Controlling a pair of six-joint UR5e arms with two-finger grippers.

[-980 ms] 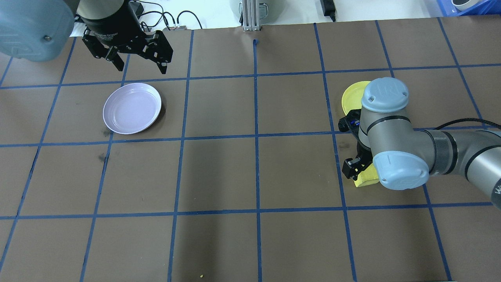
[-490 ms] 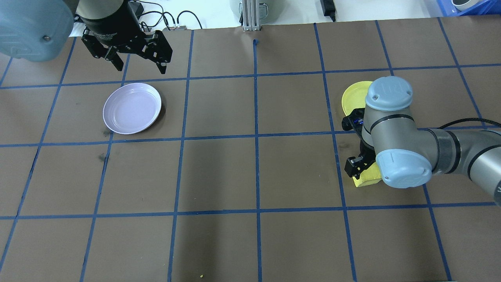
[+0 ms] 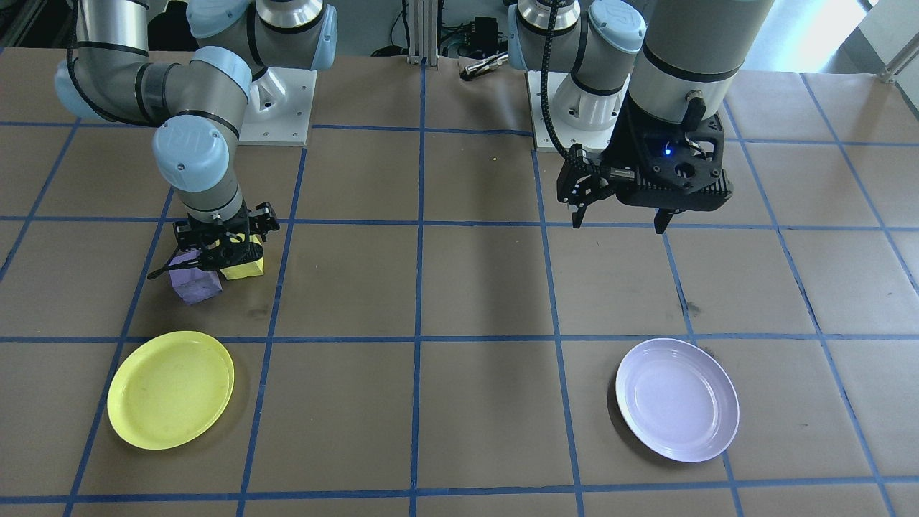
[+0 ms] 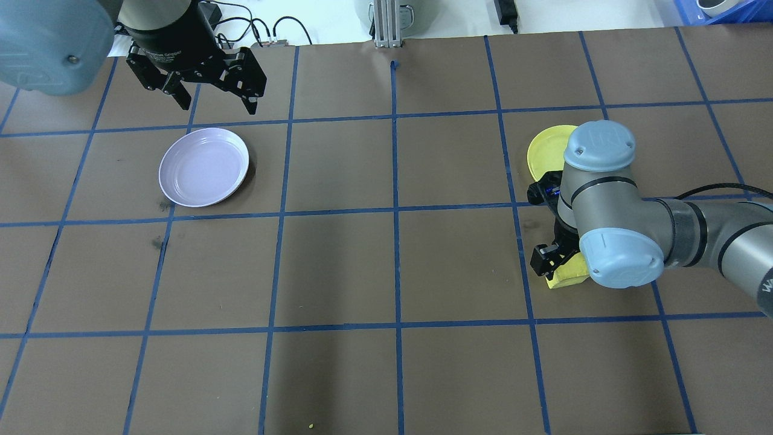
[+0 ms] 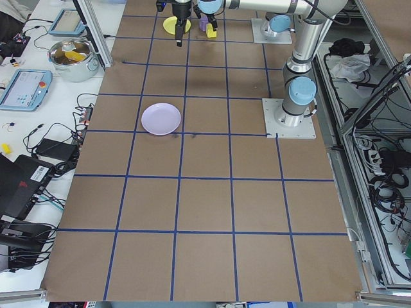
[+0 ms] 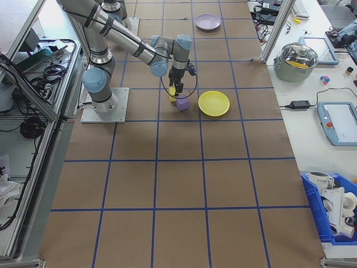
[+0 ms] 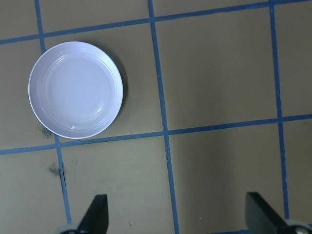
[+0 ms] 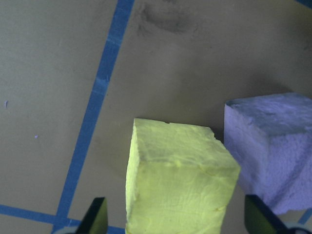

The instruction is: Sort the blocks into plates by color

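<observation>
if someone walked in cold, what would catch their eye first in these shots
Probably the right gripper, low over the yellow block with its fingers open on either side, the purple block close beside. Next, the bright yellow plate just in front of those blocks. Across the table the left gripper hangs open over bare table, off to the side of the empty lavender plate.

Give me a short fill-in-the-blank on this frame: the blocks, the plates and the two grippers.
1. The right gripper is low over the ____ block.
2. The purple block stands on the ____, inside neither plate.
3. The left gripper, fingers spread, holds ____.
4. The lavender plate and the yellow plate both hold ____ blocks.

Missing words: yellow; table; nothing; no
</observation>
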